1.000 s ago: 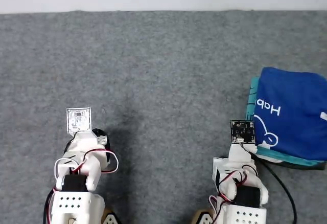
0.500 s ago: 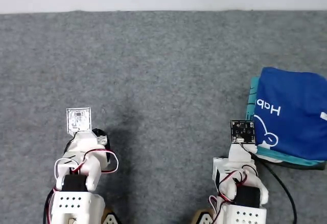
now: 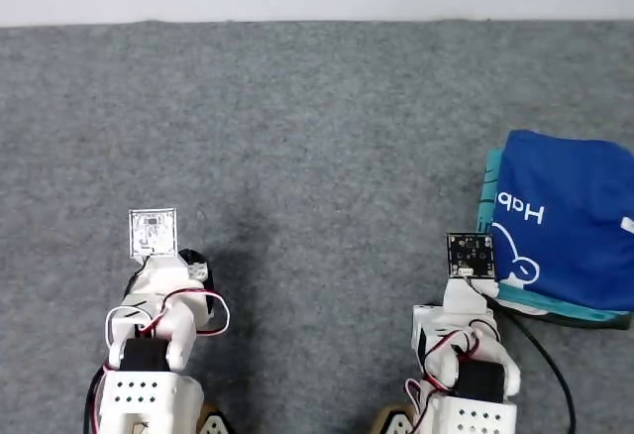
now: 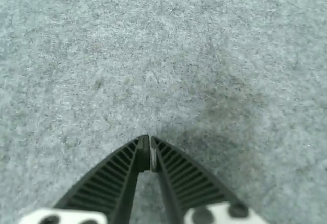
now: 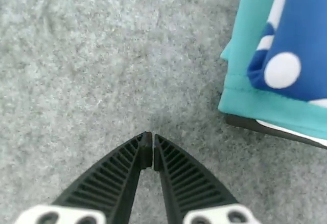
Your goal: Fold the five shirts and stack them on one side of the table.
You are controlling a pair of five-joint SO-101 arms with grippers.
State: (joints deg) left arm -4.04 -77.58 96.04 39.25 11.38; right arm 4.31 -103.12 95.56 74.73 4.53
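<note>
Both tools hold nothing: we see the left end effector [image 4: 149, 141] with its jaws pressed together above the grey counter [image 3: 317, 127], and the right end effector [image 5: 153, 136] is closed the same way. Just beside the right end effector, on the side away from the left one, lies the stack of folded shirts [image 3: 560, 226], with a blue shirt [image 5: 301, 24] on top of a teal shirt [image 5: 250, 98].

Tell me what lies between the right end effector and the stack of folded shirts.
Nothing but bare grey felt table cover, seen in the right wrist view: the closed right end effector sits apart from the blue-topped stack of folded shirts.
</note>
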